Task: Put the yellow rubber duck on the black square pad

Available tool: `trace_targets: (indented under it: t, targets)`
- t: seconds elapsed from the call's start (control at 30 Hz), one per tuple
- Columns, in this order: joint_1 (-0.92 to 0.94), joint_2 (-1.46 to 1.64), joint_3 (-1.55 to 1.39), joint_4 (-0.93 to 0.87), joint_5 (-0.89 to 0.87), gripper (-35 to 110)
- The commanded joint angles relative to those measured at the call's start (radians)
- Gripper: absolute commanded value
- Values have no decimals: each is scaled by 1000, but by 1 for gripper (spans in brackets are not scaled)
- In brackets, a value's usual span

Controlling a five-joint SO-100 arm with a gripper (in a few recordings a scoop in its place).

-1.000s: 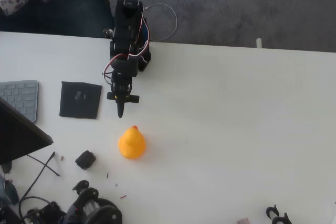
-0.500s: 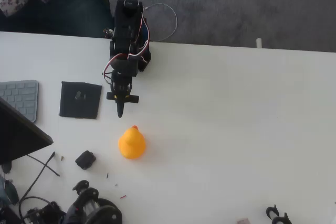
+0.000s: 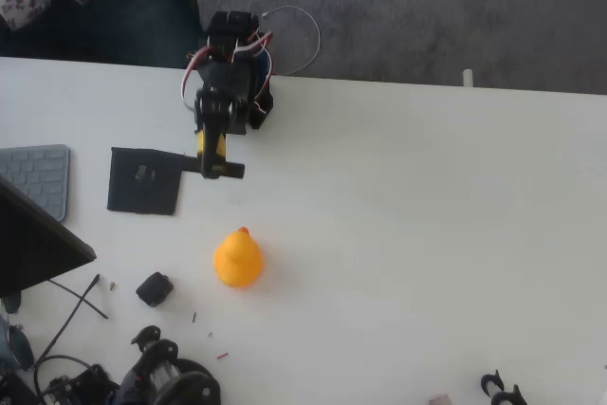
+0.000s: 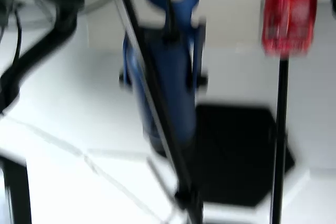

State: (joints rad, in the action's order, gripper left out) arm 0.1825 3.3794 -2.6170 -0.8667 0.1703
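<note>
In the overhead view the duck (image 3: 237,259) sits left of centre, beak up-frame, well below the gripper (image 3: 214,166), which hovers beside the pad (image 3: 144,180); jaw state unreadable, nothing held.

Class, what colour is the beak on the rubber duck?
Red-orange, on the yellow rubber duck; it shows best in the overhead view.

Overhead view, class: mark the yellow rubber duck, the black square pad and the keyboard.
yellow rubber duck (image 3: 237,260), overhead view, middle of its body
black square pad (image 3: 144,180), overhead view, near its centre
keyboard (image 3: 38,177), overhead view, its keys
</note>
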Motion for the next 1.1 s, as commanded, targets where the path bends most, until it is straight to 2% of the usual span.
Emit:
trace_targets:
  t: [0.0, 0.17, 0.43, 0.87, 1.07]
  targets:
    - [17, 15, 95, 0, 17, 16]
    - [6, -54, 156, 0, 71, 16]
    - [3, -337, 319, 0, 426, 16]
    - [2, -881, 541, 0, 854, 16]
    - [12, -973, 545, 0, 919, 16]
